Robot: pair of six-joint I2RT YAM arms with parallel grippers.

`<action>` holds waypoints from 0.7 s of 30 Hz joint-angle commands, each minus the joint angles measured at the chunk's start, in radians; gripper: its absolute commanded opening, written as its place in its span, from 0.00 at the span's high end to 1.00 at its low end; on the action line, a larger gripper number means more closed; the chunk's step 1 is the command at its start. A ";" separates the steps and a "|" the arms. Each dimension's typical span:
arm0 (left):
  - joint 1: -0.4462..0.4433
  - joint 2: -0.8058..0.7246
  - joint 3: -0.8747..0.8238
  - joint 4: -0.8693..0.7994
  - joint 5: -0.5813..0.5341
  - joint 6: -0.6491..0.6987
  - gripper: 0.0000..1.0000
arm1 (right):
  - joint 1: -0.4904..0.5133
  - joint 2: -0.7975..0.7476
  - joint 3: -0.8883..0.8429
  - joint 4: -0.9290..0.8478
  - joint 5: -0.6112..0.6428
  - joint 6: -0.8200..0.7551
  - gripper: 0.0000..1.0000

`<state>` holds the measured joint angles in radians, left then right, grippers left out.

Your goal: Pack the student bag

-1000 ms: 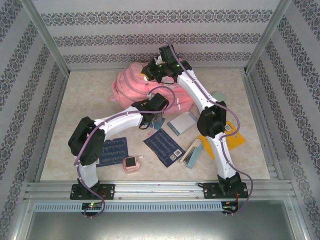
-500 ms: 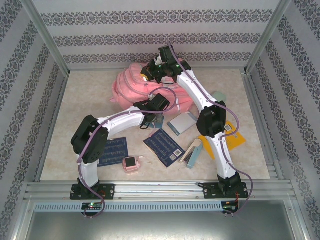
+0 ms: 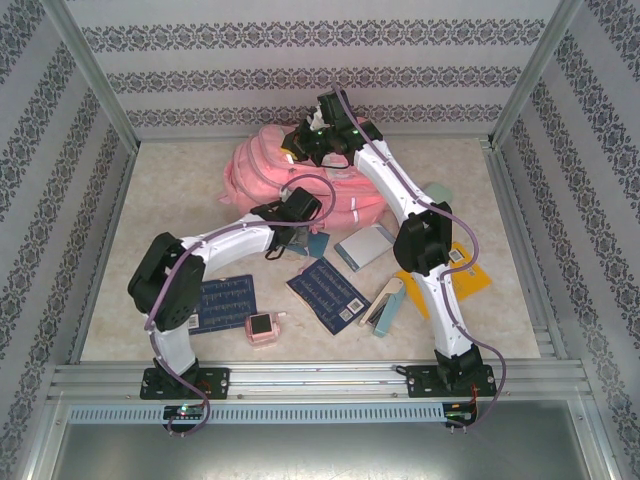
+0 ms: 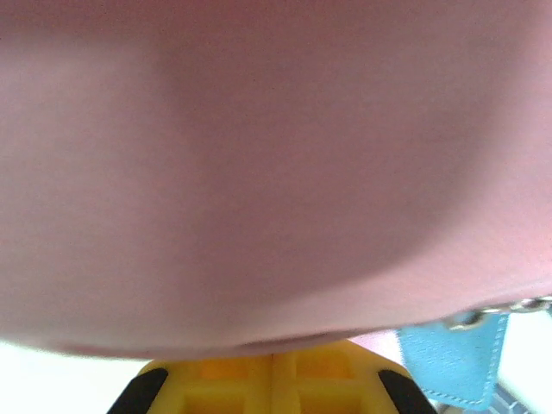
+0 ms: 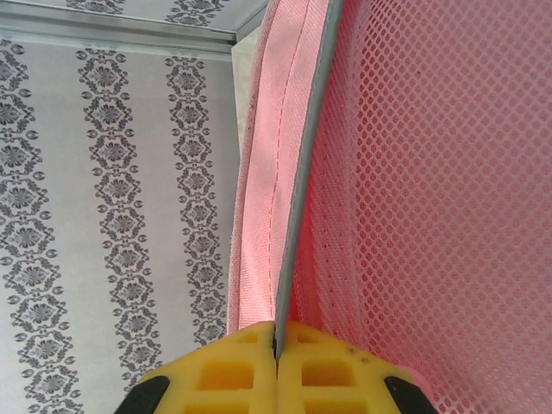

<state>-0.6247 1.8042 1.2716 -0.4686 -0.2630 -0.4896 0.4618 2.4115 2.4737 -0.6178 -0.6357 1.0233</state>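
Observation:
The student bag [image 3: 270, 170], a big pink backpack, lies at the back of the table. My right gripper [image 3: 300, 140] is over its far top edge. In the right wrist view its yellow jaws [image 5: 276, 332] are shut on the bag's grey-trimmed edge, with pink mesh [image 5: 431, 172] to the right. My left gripper [image 3: 290, 212] is at the bag's near side. In the left wrist view its jaws [image 4: 273, 355] meet under blurred pink fabric [image 4: 259, 172] that covers their tips, so they look shut on the bag.
A light blue tag on a chain [image 4: 453, 358] hangs beside the left jaws. In front of the bag lie two navy books [image 3: 328, 290] [image 3: 222, 303], a small pink square gadget [image 3: 262, 327], a grey notebook [image 3: 364, 246], a stapler [image 3: 385, 303] and a yellow item [image 3: 470, 275].
My left gripper has closed at the bag's near side, and its arm has swung left and slightly back. The right arm has stayed still.

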 commanded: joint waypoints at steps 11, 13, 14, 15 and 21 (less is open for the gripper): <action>0.046 -0.140 -0.121 0.145 0.258 0.001 0.57 | -0.006 -0.037 0.001 0.038 -0.025 0.001 1.00; 0.042 -0.143 -0.121 0.156 0.280 0.009 0.53 | -0.006 -0.035 0.003 0.054 -0.046 0.050 1.00; 0.040 -0.146 -0.120 0.161 0.295 0.020 0.51 | -0.006 -0.038 0.007 0.058 -0.051 0.070 1.00; 0.040 -0.151 -0.121 0.163 0.303 0.023 0.50 | -0.006 -0.042 0.013 0.060 -0.046 0.081 1.00; 0.033 -0.188 -0.172 0.253 0.320 0.028 0.41 | -0.011 -0.052 0.048 0.060 -0.057 0.181 1.00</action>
<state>-0.5774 1.6459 1.1187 -0.2935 0.0311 -0.4770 0.4599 2.4115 2.4695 -0.6365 -0.6434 1.1156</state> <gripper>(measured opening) 0.588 0.068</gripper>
